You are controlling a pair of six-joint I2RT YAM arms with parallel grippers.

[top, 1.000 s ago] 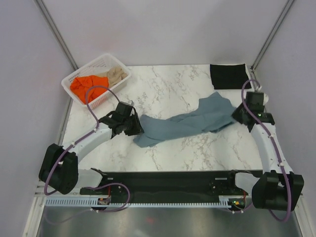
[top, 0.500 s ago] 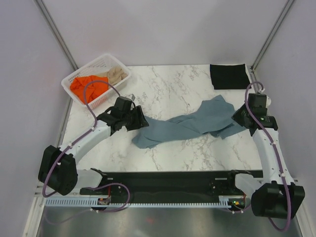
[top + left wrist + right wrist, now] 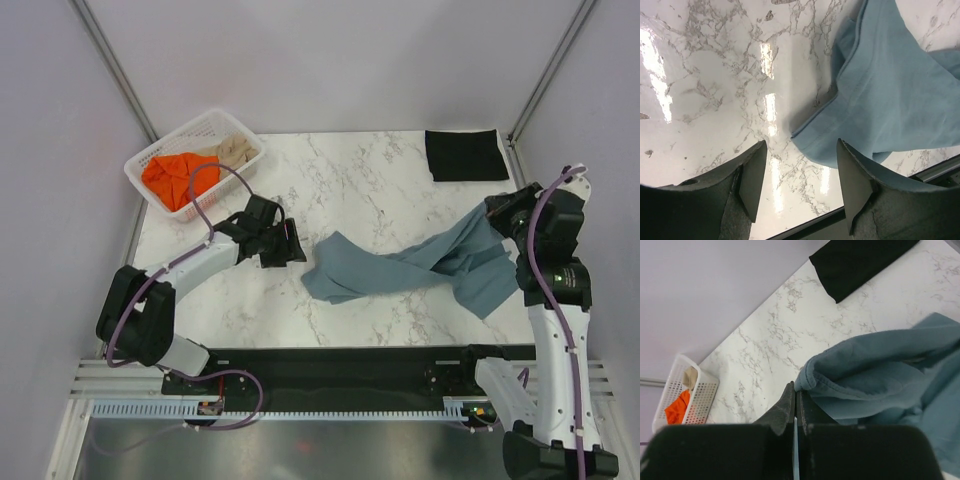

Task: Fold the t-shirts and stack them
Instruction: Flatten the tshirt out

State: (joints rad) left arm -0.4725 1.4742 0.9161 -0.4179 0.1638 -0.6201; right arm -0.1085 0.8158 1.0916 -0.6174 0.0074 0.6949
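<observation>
My left tool [image 3: 288, 247] is spread wide with nothing in it, a little to the right of the white basket [image 3: 215, 116] and nearer to me. Further right of the basket, the blue-grey t-shirt [image 3: 400, 265] trails across the marble surface [image 3: 350, 170]. Its far end is lifted, pinched in my right tool [image 3: 500, 212], whose jaws are pressed together on the cloth. The orange t-shirt [image 3: 168, 180] and beige t-shirt [image 3: 236, 150] lie inside the basket. The black t-shirt [image 3: 465, 153] lies flat, well right of it.

left pincer [image 3: 800, 167] spread, right pincer [image 3: 795, 396] clamped
</observation>
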